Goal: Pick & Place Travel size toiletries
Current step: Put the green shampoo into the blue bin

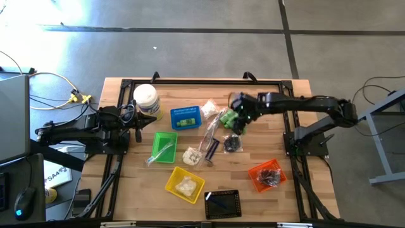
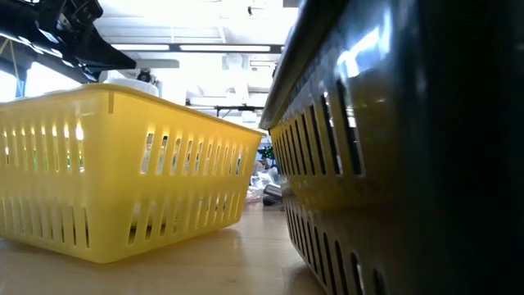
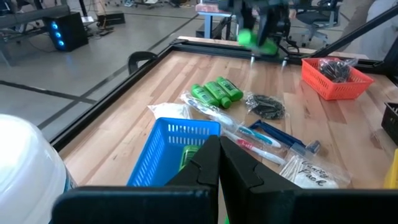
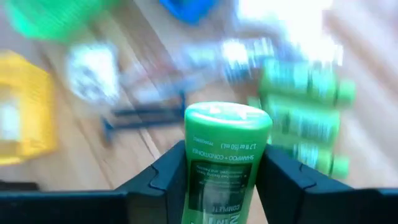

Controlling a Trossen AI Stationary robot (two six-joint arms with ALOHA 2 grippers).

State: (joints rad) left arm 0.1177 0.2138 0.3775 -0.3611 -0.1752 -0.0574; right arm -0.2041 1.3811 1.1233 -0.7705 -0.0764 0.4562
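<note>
Upper right of centre in the high view: right gripper point(image 1: 241, 115) pinching a green bottle point(image 4: 225, 163), lifted clear of the worktop point(image 1: 297, 196). Below it, more green bottles point(image 3: 216, 92) lying side by side near a dark bundle point(image 3: 266, 106) and toothbrush sachets point(image 3: 249, 134). Left gripper point(image 3: 219, 163) pressed together, parked by the blue basket point(image 1: 186, 118) and white-lidded jar point(image 1: 145, 97). Judged step: carry phase, bottle picked, not yet placed. Next: swing over a basket, probably the blue one, lower, then release.
</note>
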